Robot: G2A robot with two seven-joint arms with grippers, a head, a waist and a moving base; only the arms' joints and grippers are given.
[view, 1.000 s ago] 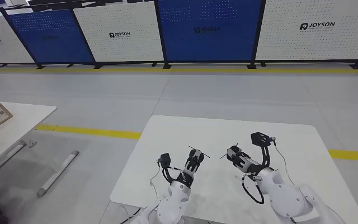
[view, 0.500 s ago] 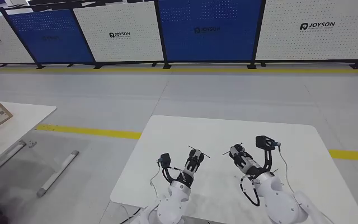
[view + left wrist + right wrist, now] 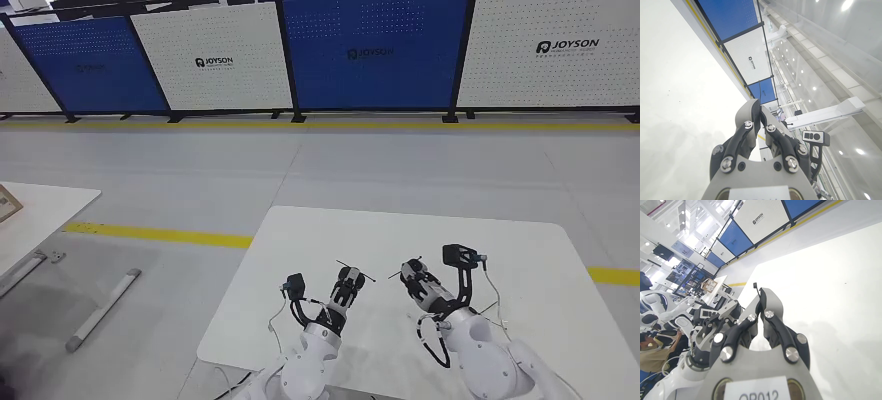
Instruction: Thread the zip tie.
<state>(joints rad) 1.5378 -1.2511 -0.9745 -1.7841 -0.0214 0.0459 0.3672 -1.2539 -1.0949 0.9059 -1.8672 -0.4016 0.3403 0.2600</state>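
Over a white bench (image 3: 320, 240), the left end effector (image 3: 760, 110) is clamped on a thin black zip tie (image 3: 759, 89). The right end effector (image 3: 760, 298), near it, pinches the strap just below the square head (image 3: 754, 285).

An industrial robotics hall is indicated: blue and white perforated partition panels (image 3: 375, 55) and a yellow floor line (image 3: 160, 235) are seen beyond the left gripper (image 3: 760, 106). A high, lamp-lit ceiling (image 3: 829, 47) is seen overhead. White humanoid robots (image 3: 651, 300) are seen well off beside the right gripper (image 3: 761, 294).
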